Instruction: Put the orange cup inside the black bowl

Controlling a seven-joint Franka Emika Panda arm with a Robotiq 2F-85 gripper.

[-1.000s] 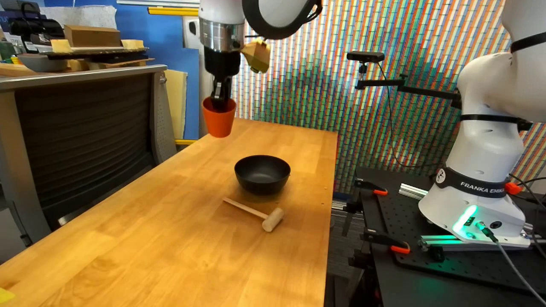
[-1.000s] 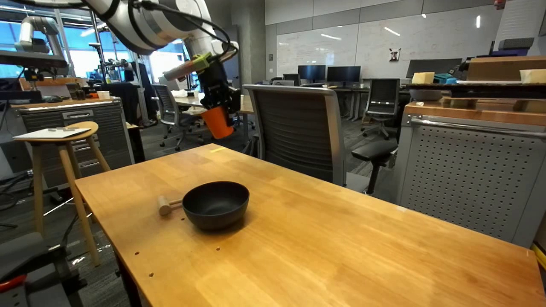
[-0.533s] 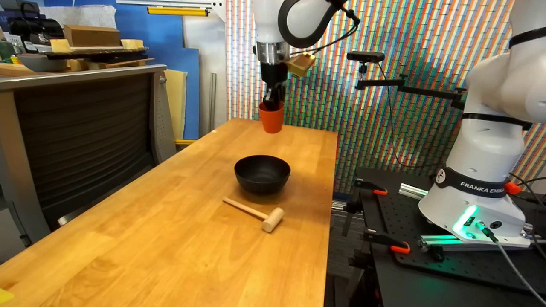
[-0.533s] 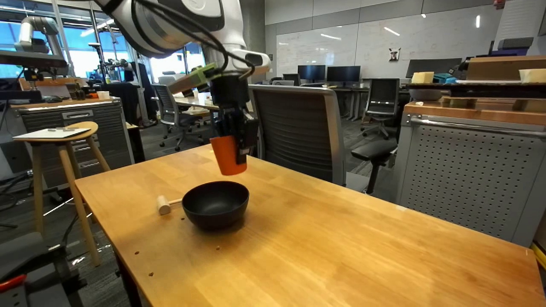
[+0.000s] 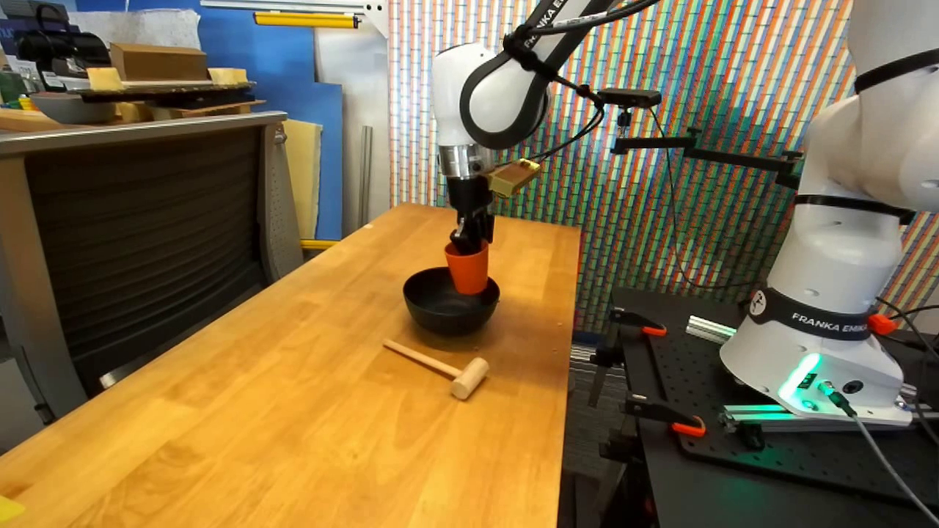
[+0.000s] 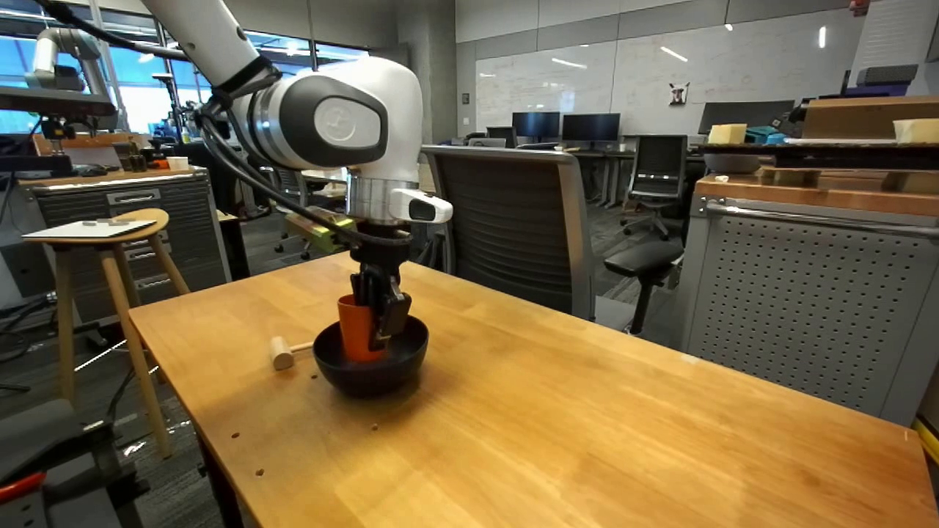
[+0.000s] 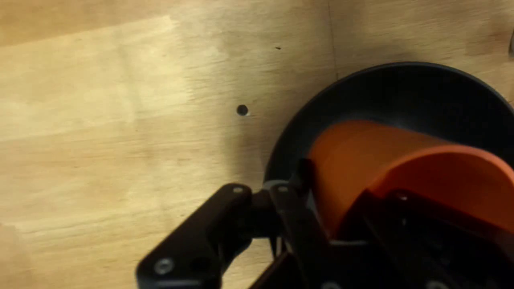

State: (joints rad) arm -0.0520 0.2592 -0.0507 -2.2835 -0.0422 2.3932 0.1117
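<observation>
The orange cup (image 5: pixel 469 273) stands nearly upright with its lower part inside the black bowl (image 5: pixel 440 315). In an exterior view the cup (image 6: pixel 354 330) sits in the middle of the bowl (image 6: pixel 374 381). I cannot tell whether its base touches the bowl's floor. My gripper (image 6: pixel 374 323) points down and is shut on the cup's wall, one finger inside the cup and one outside. In the wrist view the gripper (image 7: pixel 333 200) straddles the wall of the cup (image 7: pixel 353 148), and the bowl (image 7: pixel 441 96) surrounds it. The inner fingertip is hidden in the cup.
A wooden mallet (image 5: pixel 469 378) lies on the wooden table (image 5: pixel 293 411) close to the bowl; it also shows in an exterior view (image 6: pixel 282 353). An office chair (image 6: pixel 513 227) stands against the table's long edge. The robot's base (image 5: pixel 814 352) stands beside the table.
The gripper carried the cup across to above the bowl, then lowered it so its lower part is inside the bowl. The bowl and mallet have not moved.
</observation>
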